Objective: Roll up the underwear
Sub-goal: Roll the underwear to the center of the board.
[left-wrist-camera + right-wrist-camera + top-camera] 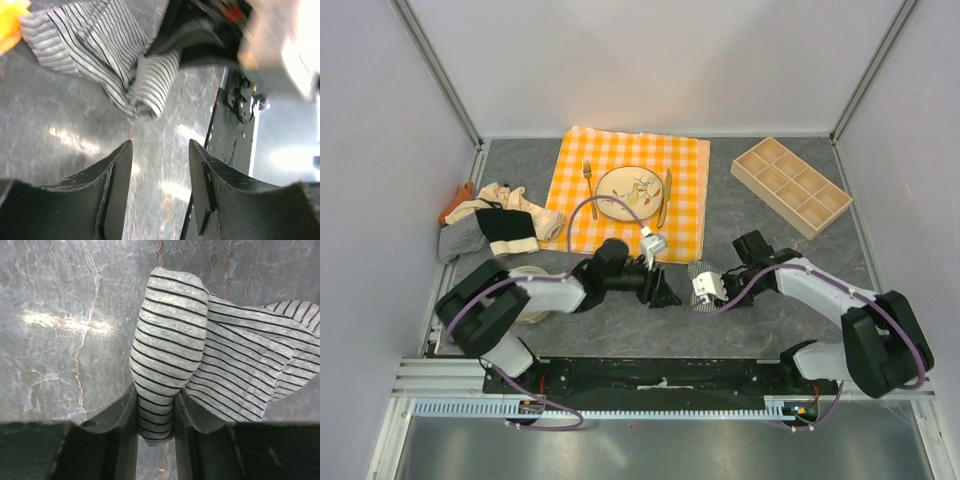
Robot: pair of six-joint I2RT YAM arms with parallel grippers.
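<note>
Grey marbled table (620, 330) carrying, at the far centre, an orange-and-white checked tablecloth (690, 200) and, at the far right, a wooden tray (790, 185) divided into compartments. A heap of underwear (495, 225) (black, cream, orange, striped) lies at the left edge; the count of pieces is unclear. A plate (630, 190) sits on the cloth. One grey-and-white striped underwear (167, 350) lies on bare table near centre, just in front of the cloth. The right gripper (155, 425) is clamped on its rolled fold. The left gripper (160, 155) has its jaws apart and empty, just beside the garment.
</note>
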